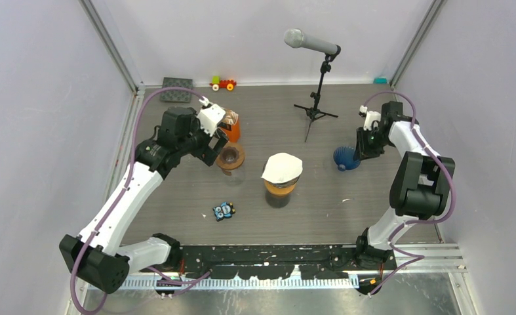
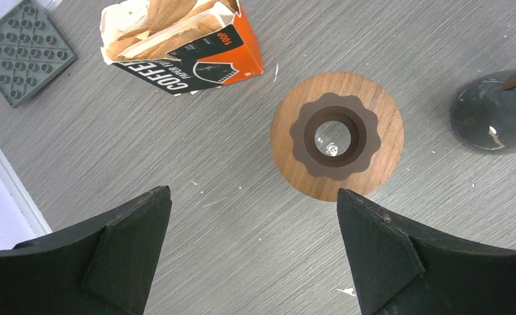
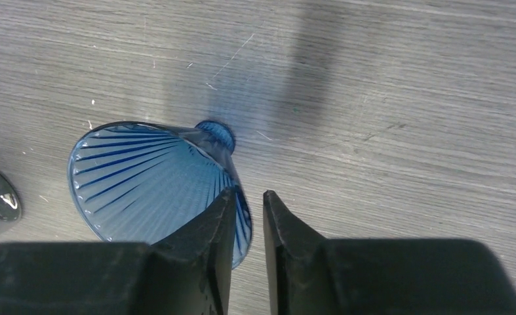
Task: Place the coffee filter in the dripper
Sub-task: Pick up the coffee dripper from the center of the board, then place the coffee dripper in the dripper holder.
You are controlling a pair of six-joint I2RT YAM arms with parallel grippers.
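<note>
Coffee filter [image 1: 282, 167], white and open, sits on the amber dripper [image 1: 280, 189] at the middle of the table [image 1: 373, 210] in the top view, apart from both arms. A blue dripper [image 1: 346, 158] lies on its side by the right gripper [image 1: 360, 151].

Left wrist view: the left gripper [image 2: 252, 193] hangs spread wide and empty over a wooden ring [image 2: 337, 134], near an orange filter box [image 2: 189, 39].

Right wrist view: the fingers [image 3: 209, 243] stand nearly together, one inside the blue dripper's rim, one outside. Whether they pinch it cannot be told.
</note>
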